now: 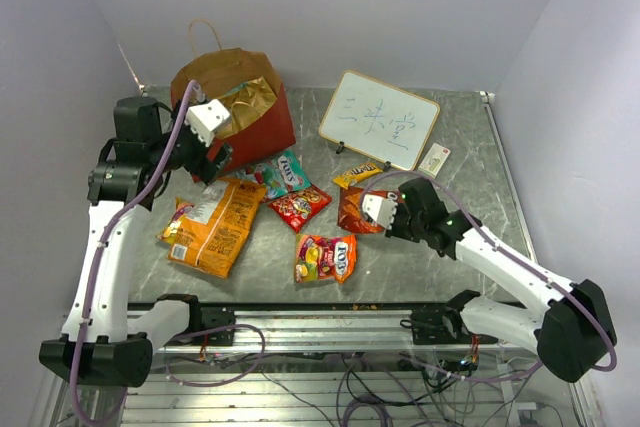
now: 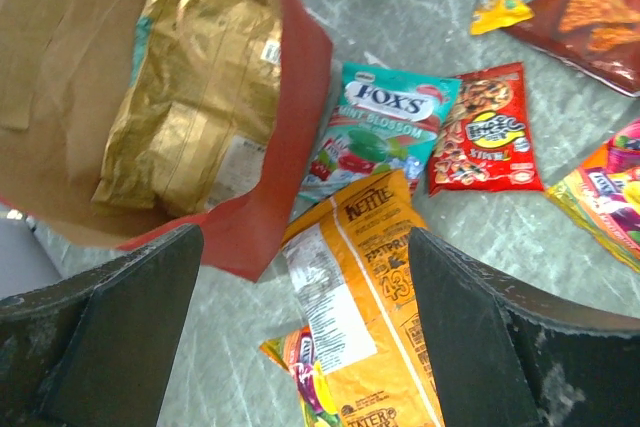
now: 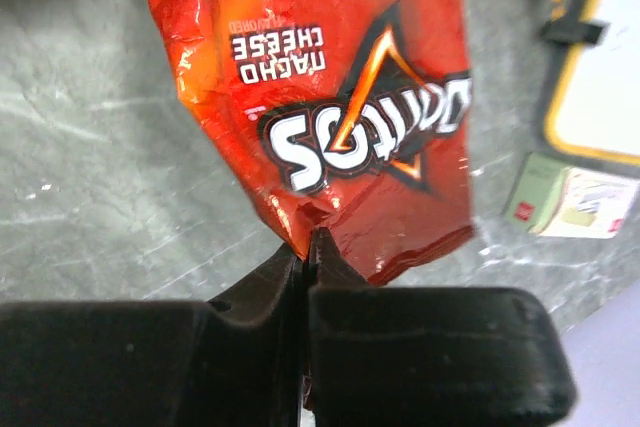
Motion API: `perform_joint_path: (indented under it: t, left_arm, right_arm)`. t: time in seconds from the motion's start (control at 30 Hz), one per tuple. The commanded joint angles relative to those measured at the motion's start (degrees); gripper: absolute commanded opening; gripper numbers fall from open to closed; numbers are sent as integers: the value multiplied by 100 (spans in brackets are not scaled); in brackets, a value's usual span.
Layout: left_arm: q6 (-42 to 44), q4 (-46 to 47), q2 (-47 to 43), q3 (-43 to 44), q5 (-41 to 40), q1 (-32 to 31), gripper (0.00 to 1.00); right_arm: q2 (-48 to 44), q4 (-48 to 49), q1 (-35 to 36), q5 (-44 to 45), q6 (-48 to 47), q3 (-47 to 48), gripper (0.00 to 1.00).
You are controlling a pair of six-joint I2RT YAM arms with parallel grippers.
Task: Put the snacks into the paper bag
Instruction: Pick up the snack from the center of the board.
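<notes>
Right wrist: Doritos bag (image 3: 330, 97) edge apparently between right claw (image 3: 305, 247) tips.

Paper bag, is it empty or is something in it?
Not empty. The left wrist view looks into the paper bag, where a gold packet lies on the brown lining.

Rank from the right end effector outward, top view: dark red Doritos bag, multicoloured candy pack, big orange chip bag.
1. The dark red Doritos bag, pinched in the right end effector.
2. The multicoloured candy pack, front-left of it.
3. The big orange chip bag, far left.
</notes>
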Motion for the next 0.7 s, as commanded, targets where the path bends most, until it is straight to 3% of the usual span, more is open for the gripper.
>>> perform_joint_path:
  t: [0.0,0.4,0.67]
  left_arm:
    - [119,-120,112,338,339,-388,94]
    - [298,-435,734,931,769,-1217,91]
    - [-850,395,769,553,1124,-1526,89]
  right_arm:
    - [-93,-303,14,-376,46,737,0]
    - [1286,-1799,-109,-1629,409,3652,0]
    - [2261,-2269,-105,-2213,1239,4957,0]
